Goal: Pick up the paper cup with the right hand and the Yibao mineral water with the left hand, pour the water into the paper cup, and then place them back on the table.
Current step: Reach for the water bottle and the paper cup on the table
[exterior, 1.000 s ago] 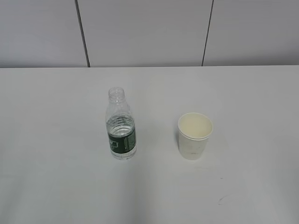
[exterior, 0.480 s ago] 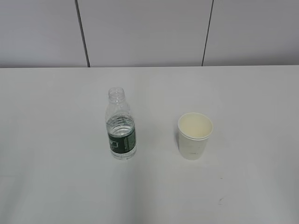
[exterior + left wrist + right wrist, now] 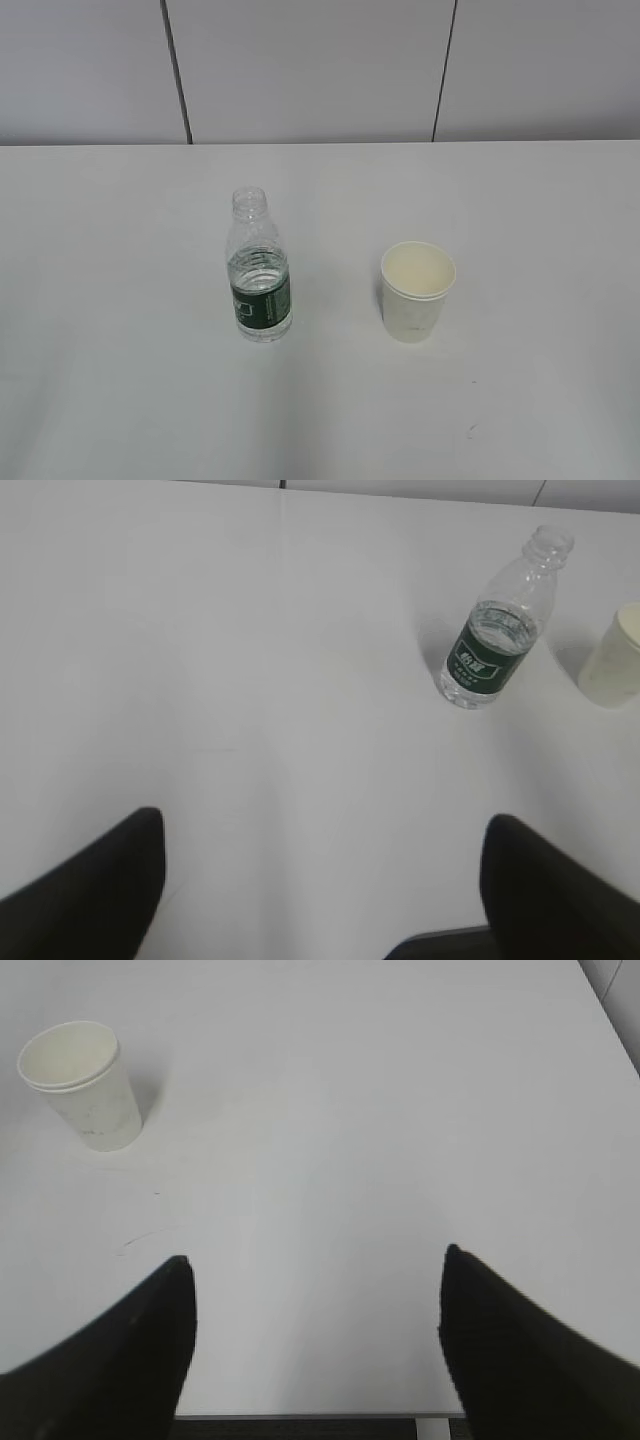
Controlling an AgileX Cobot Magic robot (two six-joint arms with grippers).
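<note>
Nothing moved since earlier frames. Clear ribbed plastic bottle with green label (image 3: 260, 272) and small white paper cup (image 3: 417, 290) stand apart on white table (image 3: 110, 300). Left gripper (image 3: 320, 885) and right gripper (image 3: 315, 1345) spread wide, empty. Step: approach; next, reach in.

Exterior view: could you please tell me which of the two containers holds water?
The Yibao mineral water, the clear green-labelled bottle left of the paper cup, which looks empty.

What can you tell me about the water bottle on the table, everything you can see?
The Yibao mineral water is a small clear ribbed plastic bottle, uncapped, with a dark green label band printed in white. It is partly filled and stands upright on the white table, left of the paper cup and apart from it. No claw touches it.
</note>
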